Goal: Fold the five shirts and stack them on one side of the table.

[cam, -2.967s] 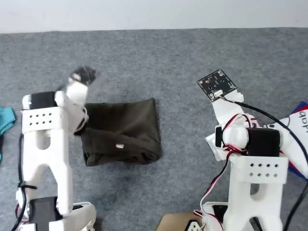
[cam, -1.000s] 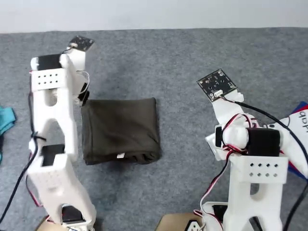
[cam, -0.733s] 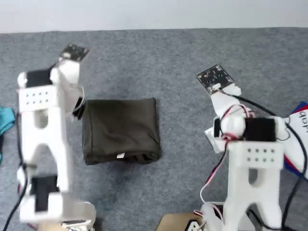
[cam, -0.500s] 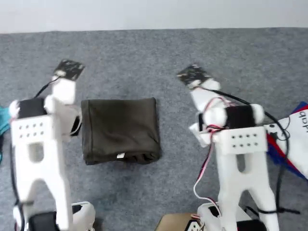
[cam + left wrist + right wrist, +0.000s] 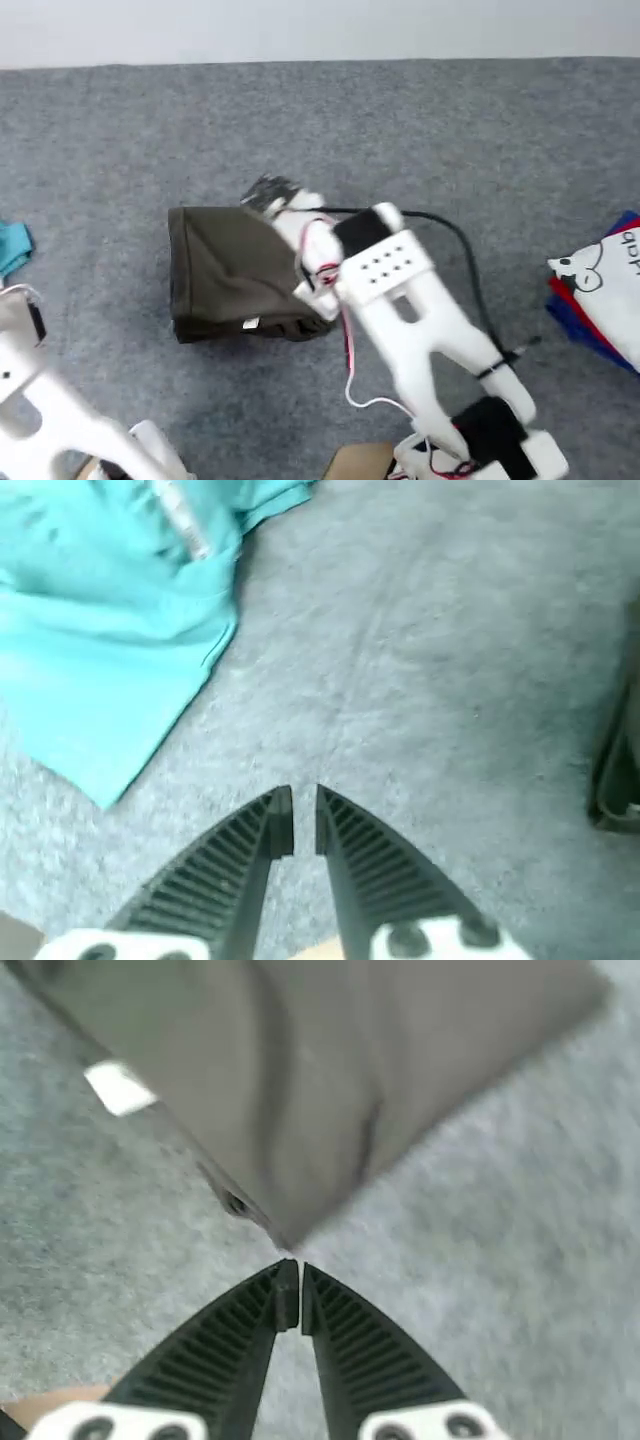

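Observation:
A folded dark olive shirt (image 5: 225, 268) lies left of the table's middle, with a small white tag (image 5: 249, 323) at its near edge. My right arm (image 5: 385, 265) stretches over the shirt's right side. In the right wrist view, the right gripper (image 5: 290, 1295) is shut with nothing held, its tips just short of a corner of the dark shirt (image 5: 330, 1080). The left gripper (image 5: 305, 820) is slightly open over bare carpet between a teal shirt (image 5: 100, 630) and the dark shirt's edge (image 5: 620, 770). My left arm (image 5: 35, 395) stands at the near left corner.
The teal shirt (image 5: 10, 246) pokes in at the left edge. A pile of red, white and blue shirts (image 5: 600, 295) lies at the right edge. Grey carpet (image 5: 480, 150) covers the table, with open room at the back and middle right.
The right arm swung left from the right side to the dark shirt's right edge. The left arm pulled back from beside the shirt to the near left corner.

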Controlling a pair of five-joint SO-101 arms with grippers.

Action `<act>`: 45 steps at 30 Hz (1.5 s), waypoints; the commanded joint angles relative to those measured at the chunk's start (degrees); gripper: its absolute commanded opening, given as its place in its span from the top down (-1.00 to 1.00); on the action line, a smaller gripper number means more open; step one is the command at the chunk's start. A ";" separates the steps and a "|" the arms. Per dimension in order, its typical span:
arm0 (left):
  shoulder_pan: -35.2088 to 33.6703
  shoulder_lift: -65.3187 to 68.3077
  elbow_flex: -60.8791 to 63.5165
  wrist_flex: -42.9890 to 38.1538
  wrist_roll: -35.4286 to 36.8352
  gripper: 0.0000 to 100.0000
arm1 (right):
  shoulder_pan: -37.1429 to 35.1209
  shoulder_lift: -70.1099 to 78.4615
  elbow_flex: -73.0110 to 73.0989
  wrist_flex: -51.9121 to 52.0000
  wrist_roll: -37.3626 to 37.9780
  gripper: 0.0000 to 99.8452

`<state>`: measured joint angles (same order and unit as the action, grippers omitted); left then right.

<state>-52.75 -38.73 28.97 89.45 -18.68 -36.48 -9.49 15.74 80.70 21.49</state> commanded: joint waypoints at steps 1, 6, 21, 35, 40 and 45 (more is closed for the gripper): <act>-2.11 -1.41 0.31 -1.32 0.18 0.90 | -3.65 2.86 -0.70 -3.91 -0.44 0.98; -2.11 -1.67 0.40 -1.23 0.44 0.90 | -5.41 10.68 -0.70 -8.22 -0.35 0.98; -2.11 -1.67 0.57 -0.88 1.49 0.91 | -9.19 14.55 -7.65 -2.59 -0.35 0.98; -1.85 -1.67 0.57 -1.14 1.49 0.91 | -6.73 25.19 -19.78 3.74 1.58 0.98; -1.85 -1.67 0.57 -1.14 1.49 0.91 | -9.01 32.75 -20.13 2.86 1.58 0.98; -1.85 -1.67 0.57 -1.14 1.49 0.91 | -9.36 30.20 -22.86 4.62 1.67 0.98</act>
<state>-54.59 -38.81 29.67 89.36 -17.71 -45.71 23.47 -2.81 84.22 22.55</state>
